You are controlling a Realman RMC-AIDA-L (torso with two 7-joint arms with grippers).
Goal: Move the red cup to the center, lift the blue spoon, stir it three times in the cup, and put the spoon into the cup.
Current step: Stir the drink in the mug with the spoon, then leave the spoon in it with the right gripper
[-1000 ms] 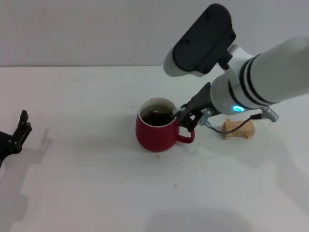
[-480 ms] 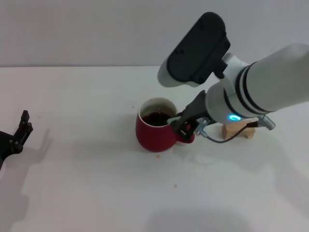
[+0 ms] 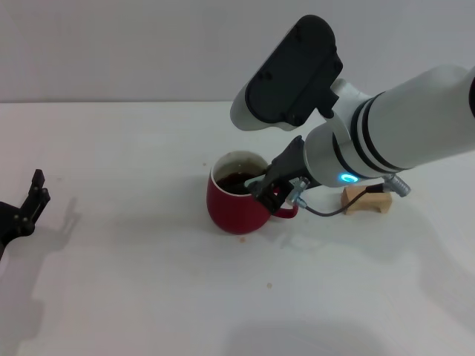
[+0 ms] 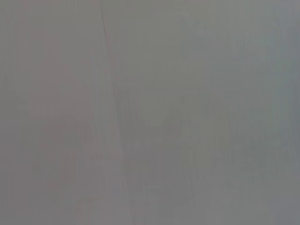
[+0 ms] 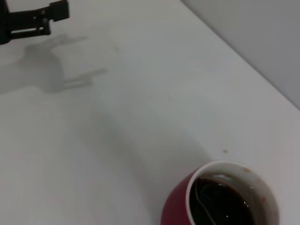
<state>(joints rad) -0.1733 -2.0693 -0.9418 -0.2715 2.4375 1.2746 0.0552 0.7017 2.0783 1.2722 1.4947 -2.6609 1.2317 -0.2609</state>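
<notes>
The red cup stands on the white table near the middle of the head view, dark liquid inside and its handle pointing right. My right gripper hovers at the cup's right rim, just above the handle, shut on the blue spoon, whose pale handle slants down into the liquid. The right wrist view looks down into the cup, where a thin line of the spoon shows in the liquid. My left gripper rests open at the table's far left, away from the cup.
A pale wooden block lies right of the cup, partly behind my right arm. A few small crumbs dot the table in front of the cup. The left wrist view holds only a blank grey surface.
My right arm has swung left and slightly lower, carrying the spoon across the cup's right side. The cup has shifted a little left. The left arm has not moved.
</notes>
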